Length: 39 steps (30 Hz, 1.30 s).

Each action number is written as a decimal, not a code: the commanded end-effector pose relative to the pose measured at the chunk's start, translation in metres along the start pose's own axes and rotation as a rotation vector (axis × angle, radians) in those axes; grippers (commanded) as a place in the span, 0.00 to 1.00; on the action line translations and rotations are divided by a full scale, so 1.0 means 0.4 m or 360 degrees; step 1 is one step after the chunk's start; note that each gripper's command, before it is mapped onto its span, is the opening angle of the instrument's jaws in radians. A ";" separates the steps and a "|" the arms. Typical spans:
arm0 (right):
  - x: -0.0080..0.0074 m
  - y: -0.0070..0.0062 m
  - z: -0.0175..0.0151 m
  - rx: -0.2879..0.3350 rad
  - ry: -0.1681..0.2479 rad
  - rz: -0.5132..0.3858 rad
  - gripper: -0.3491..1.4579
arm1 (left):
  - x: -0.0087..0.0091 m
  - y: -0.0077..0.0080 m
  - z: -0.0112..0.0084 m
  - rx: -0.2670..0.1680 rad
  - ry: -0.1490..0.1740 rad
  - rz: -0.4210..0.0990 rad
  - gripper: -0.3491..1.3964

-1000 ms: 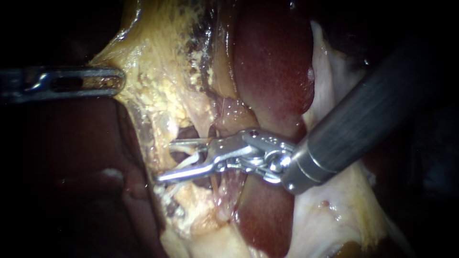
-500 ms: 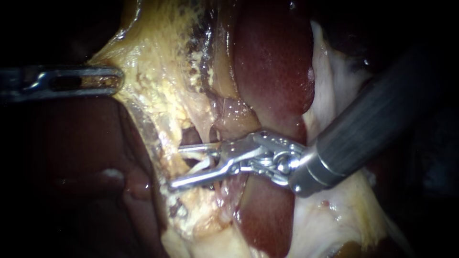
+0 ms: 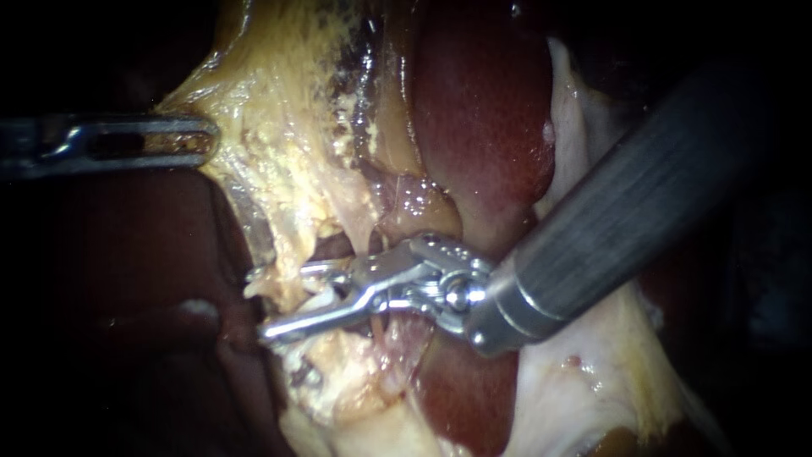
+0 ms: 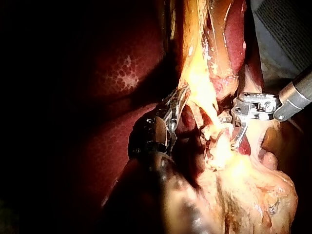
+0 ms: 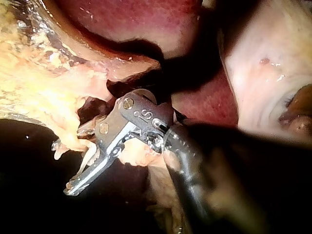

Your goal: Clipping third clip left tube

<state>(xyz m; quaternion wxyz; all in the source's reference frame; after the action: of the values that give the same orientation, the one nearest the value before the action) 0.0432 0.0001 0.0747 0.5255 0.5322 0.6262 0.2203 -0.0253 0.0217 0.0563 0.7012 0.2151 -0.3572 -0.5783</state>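
Your right instrument (image 3: pixel 283 303) is advancing leftward, jaws apart astride the tube (image 3: pixel 326 296); your left instrument (image 3: pixel 203 140) is clamping yellow tissue (image 3: pixel 279 127), tensioning it.

Dark surroundings, grey textured surface (image 4: pixel 286 22) beyond

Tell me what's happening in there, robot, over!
Left instrument shut on yellow tissue. Right instrument jaws open, straddling the tube. Nothing seen blocking.

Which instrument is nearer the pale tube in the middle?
Right. The right instrument straddles the tube with open jaws; the left instrument grips yellow tissue well apart from it.
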 end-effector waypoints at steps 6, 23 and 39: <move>0.0009 0.0016 0.0013 -0.0034 0.0040 0.0028 0.52 | 0.0000 -0.0001 0.0001 -0.0002 -0.0001 -0.0001 0.00; 0.0166 0.0045 -0.0089 -0.0285 0.0188 0.0293 0.50 | 0.0001 -0.0004 0.0000 -0.0004 -0.0002 -0.0002 0.00; 0.0206 0.0058 -0.0108 -0.0342 0.0235 0.0371 0.48 | 0.0002 -0.0008 -0.0001 -0.0002 -0.0006 -0.0004 0.00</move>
<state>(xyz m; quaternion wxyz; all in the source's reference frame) 0.0413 0.0096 0.0747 0.5024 0.5246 0.5695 0.3847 -0.0255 0.0216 0.0561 0.6999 0.2139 -0.3580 -0.5799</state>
